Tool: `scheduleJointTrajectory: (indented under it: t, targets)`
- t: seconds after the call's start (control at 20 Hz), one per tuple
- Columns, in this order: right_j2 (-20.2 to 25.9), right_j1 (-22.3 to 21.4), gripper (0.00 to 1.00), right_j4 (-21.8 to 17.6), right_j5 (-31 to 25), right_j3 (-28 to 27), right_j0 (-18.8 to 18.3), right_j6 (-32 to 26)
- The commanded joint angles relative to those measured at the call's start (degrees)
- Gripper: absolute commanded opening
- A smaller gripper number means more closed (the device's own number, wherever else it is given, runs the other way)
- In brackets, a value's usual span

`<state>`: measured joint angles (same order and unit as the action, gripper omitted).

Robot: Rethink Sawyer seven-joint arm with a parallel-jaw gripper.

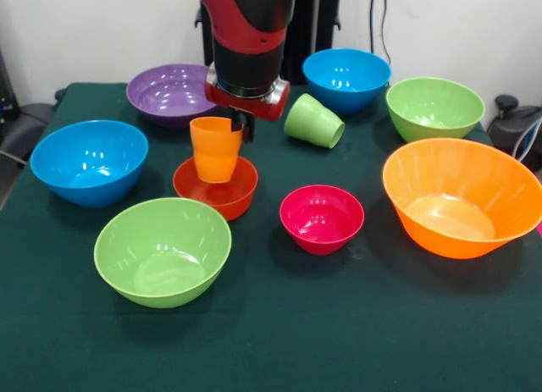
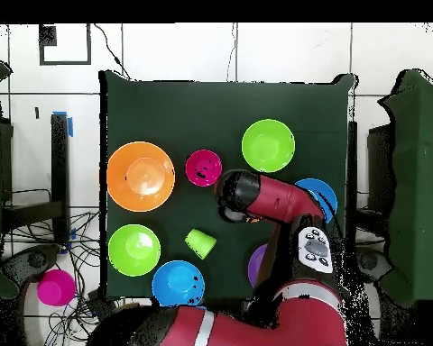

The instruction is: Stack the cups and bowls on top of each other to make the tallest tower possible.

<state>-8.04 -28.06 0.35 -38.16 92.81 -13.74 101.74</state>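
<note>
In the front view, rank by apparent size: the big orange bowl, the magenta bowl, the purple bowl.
1. Big orange bowl.
2. Purple bowl, though it sits farther back.
3. Magenta bowl, clearly smallest.

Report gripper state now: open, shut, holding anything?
Gripper: at the rim of the orange cup, which is over the red-orange bowl; shut, holding the cup.

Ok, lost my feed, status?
Pincer at orange cup rim, grip closed. Cup upright over red-orange bowl. Magenta bowl beside, unstacked.
</note>
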Motion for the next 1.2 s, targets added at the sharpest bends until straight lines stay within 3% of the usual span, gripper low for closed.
scheduleJointTrajectory:
  t: [0.05,0.7,1.05,1.2]
  targets:
    - [8.3,5.6,0.00,0.5,4.4,-2.3,-0.7,3.6]
    - [9.1,7.6,0.00,0.2,6.4,-3.9,-1.1,3.8]
    - [7.7,6.5,0.00,-1.1,2.9,-5.8,-0.8,2.3]
    - [7.1,5.4,0.00,-1.8,-1.2,-7.7,-0.8,0.6]
